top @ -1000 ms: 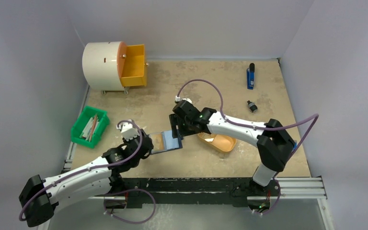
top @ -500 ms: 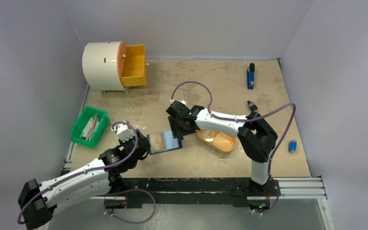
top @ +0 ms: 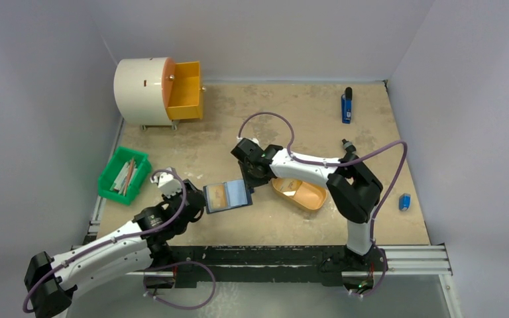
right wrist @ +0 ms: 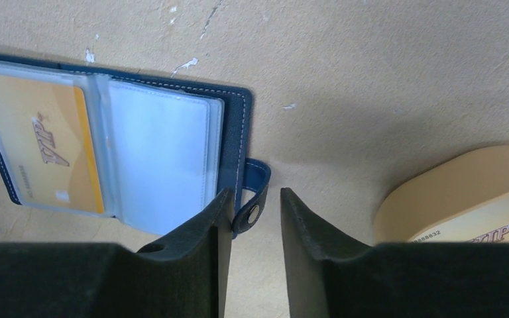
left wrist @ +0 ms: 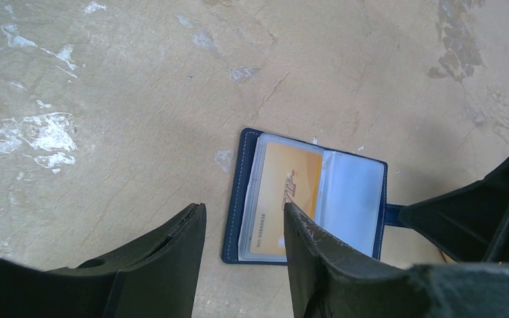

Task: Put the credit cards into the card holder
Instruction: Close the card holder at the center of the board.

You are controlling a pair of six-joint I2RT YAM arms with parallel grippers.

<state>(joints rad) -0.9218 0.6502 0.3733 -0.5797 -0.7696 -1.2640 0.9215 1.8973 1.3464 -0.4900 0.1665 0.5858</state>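
Tan table point(top: 291, 112) carries open card holder point(top: 227, 196), orange tray point(top: 318, 201), green bin point(top: 113, 192).

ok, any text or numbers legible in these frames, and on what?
"VIP": on the orange card in the card holder, left clear pocket.
"NO" plus a row of digits: along that card's edge in the left wrist view; digits too blurred to read.
"VIP": on the second card lying in the orange tray.
Digits, roughly "888632": same second card, start cut off, not certain.
Everything else in the top view: too small to read.
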